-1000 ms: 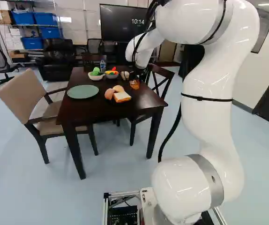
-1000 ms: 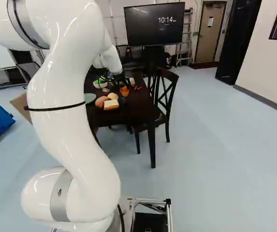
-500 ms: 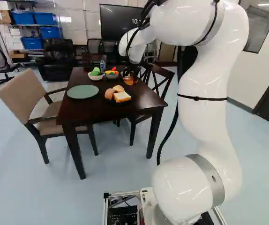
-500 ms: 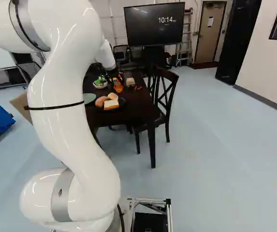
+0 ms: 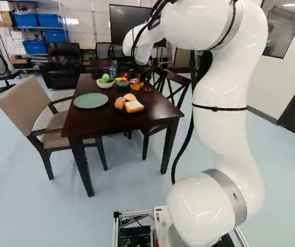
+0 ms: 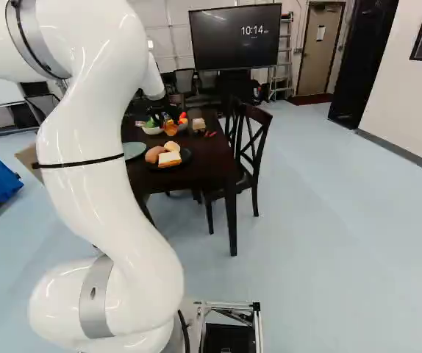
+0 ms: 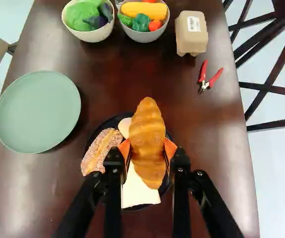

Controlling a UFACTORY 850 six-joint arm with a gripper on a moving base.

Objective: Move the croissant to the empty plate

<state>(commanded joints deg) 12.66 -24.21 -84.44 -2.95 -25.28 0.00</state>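
Since the gripper (image 7: 148, 149) has the croissant (image 7: 148, 124) pinched around its middle, hanging above the dark plate (image 7: 113, 120) in the wrist view, I'd mostly worry about it twisting loose off-center, or clipping the long bun (image 7: 95, 156) if it slides across too low. Path to the green plate (image 7: 37, 112) looks pretty open otherwise, tbh; lettuce bowl (image 7: 92, 36), corn bowl (image 7: 145, 37), carton (image 7: 191, 34) and red pliers (image 7: 205, 84) all sit outside it.

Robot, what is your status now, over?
Gripper shut on croissant. Croissant above table, not placed. Green plate bare, nothing in the way there.
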